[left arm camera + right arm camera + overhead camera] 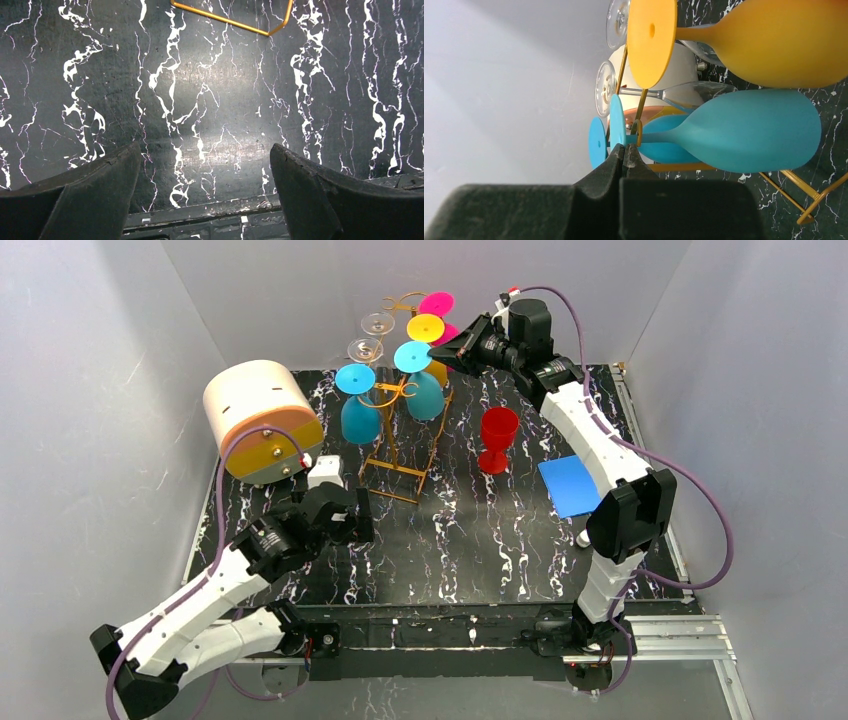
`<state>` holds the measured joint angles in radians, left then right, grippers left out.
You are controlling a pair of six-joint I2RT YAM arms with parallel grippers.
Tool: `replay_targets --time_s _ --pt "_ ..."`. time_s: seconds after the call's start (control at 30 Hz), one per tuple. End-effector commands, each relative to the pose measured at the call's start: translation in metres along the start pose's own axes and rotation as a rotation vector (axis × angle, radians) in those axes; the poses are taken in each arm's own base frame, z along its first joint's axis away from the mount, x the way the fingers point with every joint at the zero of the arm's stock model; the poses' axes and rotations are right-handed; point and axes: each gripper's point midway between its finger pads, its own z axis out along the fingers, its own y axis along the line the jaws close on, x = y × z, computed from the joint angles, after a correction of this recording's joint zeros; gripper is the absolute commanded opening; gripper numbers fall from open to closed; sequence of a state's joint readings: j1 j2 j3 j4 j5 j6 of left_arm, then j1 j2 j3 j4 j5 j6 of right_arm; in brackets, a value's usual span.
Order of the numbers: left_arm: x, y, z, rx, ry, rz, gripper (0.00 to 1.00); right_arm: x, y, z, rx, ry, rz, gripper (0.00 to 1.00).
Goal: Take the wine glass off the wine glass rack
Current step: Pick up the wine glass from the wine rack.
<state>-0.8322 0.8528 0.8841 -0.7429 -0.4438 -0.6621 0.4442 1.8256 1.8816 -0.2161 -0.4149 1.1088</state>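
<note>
Right wrist view shows the right claw (624, 152) pressed together with the edge of the teal glass's foot between its tips. Just beyond the tips hangs the teal wine glass (749, 130), its foot (617, 120) hooked over the wine glass rack (642, 107). The glass looks like light, stiff, matte plastic, unlikely to slip. The rim of the foot, at the tips, is the place being pinched. The left claw (205, 165) is spread wide and empty.
</note>
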Motion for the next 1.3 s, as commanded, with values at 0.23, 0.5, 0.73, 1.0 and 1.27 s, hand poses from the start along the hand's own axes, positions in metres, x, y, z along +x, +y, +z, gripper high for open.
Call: replay_targets --time_s 0.23,0.5,0.73,1.0,1.27 --pt "-0.019 0.002 -0.013 -0.001 -0.057 -0.051 0.98 -0.012 0.038 -0.027 -0.097 -0.053 0.026 0.01" --pt "-0.017 -0.004 -0.013 0.027 -0.048 -0.072 0.98 -0.014 0.044 -0.038 -0.118 -0.045 0.046 0.01" --pt "-0.019 -0.005 -0.017 0.037 -0.048 -0.076 0.98 -0.017 0.043 -0.041 -0.108 -0.048 0.036 0.01" --pt "-0.021 -0.007 -0.019 0.056 -0.059 -0.084 0.98 -0.016 0.040 -0.050 -0.094 -0.064 0.000 0.01" --pt "-0.024 -0.009 -0.024 0.073 -0.063 -0.088 0.98 -0.018 0.037 -0.059 -0.090 -0.088 0.007 0.01"
